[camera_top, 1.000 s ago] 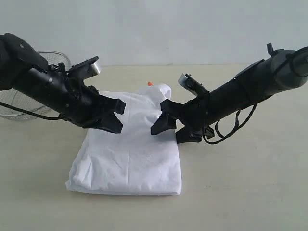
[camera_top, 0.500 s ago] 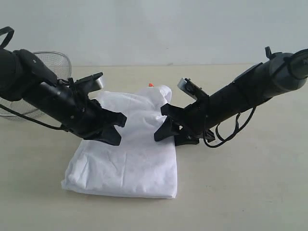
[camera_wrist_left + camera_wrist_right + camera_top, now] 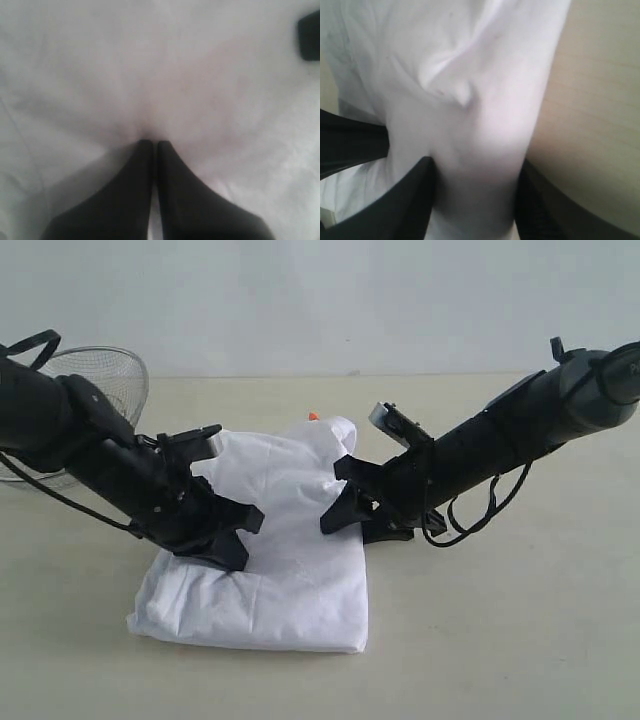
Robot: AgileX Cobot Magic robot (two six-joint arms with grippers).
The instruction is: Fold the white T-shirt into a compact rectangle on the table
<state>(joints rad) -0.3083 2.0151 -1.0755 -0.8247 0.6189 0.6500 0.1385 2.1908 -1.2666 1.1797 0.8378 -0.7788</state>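
We are watching our left tool pinching shut on the white wrinkly cotton T-shirt lying under it on the pale beige surface, our right tool clamping a thick fold half-open.

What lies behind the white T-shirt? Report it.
Only a small orange tip shows above the white T-shirt's far edge. The shirt covers the rest, so I cannot tell what it is.

A wire-mesh metal bowl, partly hidden, is seen at the far left corner of the worktop. A small orange item, too small to be identified, is seen towards the middle of the far edge.
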